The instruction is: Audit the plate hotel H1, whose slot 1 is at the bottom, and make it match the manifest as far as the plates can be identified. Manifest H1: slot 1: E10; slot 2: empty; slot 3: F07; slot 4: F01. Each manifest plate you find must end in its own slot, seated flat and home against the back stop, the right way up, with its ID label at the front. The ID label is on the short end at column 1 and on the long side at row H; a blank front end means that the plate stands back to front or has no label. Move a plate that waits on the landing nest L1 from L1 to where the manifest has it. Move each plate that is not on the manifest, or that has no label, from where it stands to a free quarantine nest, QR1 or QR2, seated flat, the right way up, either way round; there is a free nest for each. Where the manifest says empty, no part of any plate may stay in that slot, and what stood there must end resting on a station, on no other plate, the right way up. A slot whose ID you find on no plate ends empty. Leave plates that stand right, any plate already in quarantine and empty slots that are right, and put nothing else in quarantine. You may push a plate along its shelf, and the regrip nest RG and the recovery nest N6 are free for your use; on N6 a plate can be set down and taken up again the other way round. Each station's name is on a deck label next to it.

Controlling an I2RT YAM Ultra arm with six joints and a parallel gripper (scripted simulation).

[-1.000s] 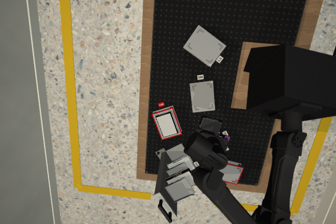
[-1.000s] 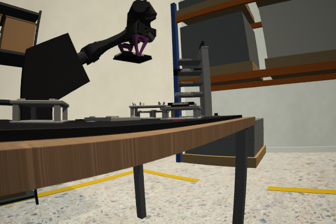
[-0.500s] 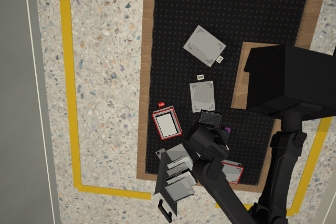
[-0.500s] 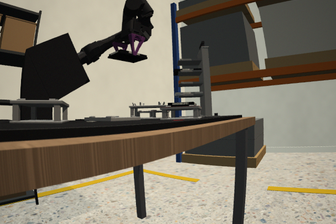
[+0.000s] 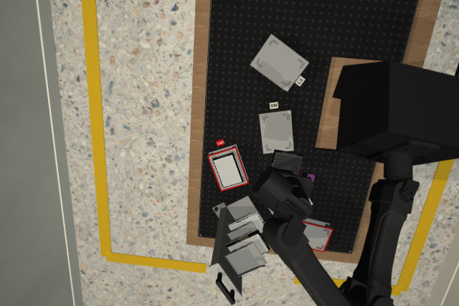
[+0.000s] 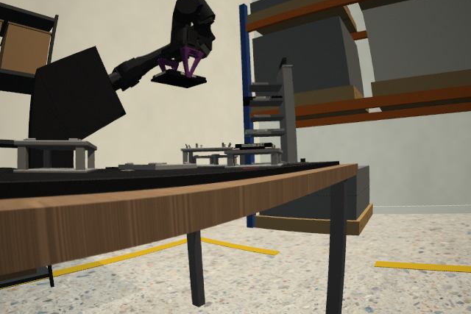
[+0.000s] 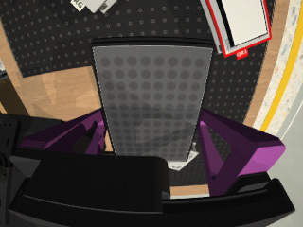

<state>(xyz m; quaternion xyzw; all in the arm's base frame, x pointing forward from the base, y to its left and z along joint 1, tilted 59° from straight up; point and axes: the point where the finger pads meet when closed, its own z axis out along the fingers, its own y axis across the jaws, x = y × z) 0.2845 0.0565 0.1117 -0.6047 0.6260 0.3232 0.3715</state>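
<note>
I have the arm raised high over the table (image 6: 228,196), and the gripper (image 6: 182,70) points down with its purple fingers set wide and pinching a dark plate (image 6: 178,80) by its long sides. The plate hangs level in the air, well above the nests on the deck. Through the wrist camera its gray, dotted face (image 7: 151,97) fills the middle of the picture, with one finger against each long edge.

From overhead, the plate (image 5: 287,160) sits just beyond the arm's black wrist, close to the near edge of a bare gray nest (image 5: 276,131) whose small white deck label (image 5: 273,104) I cannot read. Farther out on the black pegboard (image 5: 333,17) lies a second, larger gray nest (image 5: 278,61), turned at an angle, with its own small label (image 5: 300,80) at one corner.

Off to one side, a red-framed nest (image 5: 226,170) holds a white plate (image 5: 226,169), with a red tag (image 5: 220,142) beside it. A second red-framed nest (image 5: 318,236) shows partly from under the arm.

The plate tower (image 6: 288,112) stands at the deck's edge with its shelves stacked one above another; in the side view I see a dark plate (image 6: 262,96) on an upper shelf, but no labels are legible.
</note>
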